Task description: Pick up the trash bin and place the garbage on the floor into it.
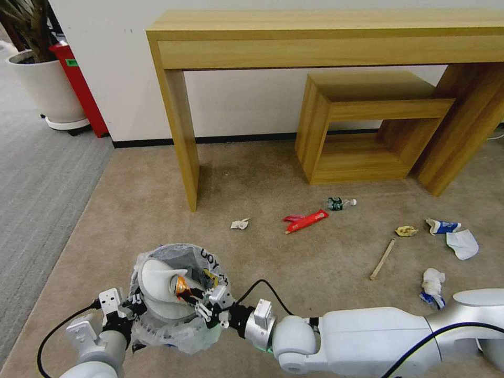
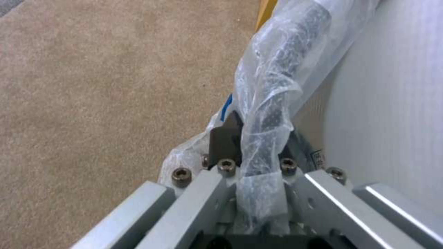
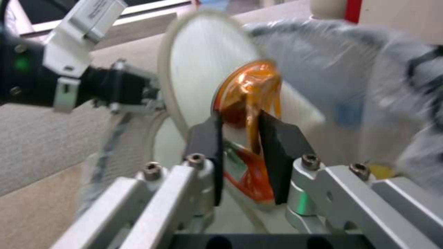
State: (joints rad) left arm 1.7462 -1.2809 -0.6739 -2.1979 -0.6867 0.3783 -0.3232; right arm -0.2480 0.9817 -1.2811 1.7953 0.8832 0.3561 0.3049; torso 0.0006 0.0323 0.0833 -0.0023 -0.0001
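— Item held?
— Orange wrapper [image 3: 247, 103], between the opening fingers of my right gripper [image 1: 202, 303] above the trash bin [image 1: 181, 294]; my left gripper [image 1: 130, 307] clamps the bin's rim through its bag.
— Handling?
— Wrapper probably light, crinkly, slippery: grip mid-fold. Bin light; hold its rim.

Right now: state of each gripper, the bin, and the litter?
left gripper: shut on the trash bin's bagged rim.
right gripper: opening around orange wrapper, over the bin mouth.
trash bin: held off the floor, white slipper inside.
green-labelled bottle: lying on its side on the floor.
red wrapper: flat on the floor.
wooden stick: lying on the floor.
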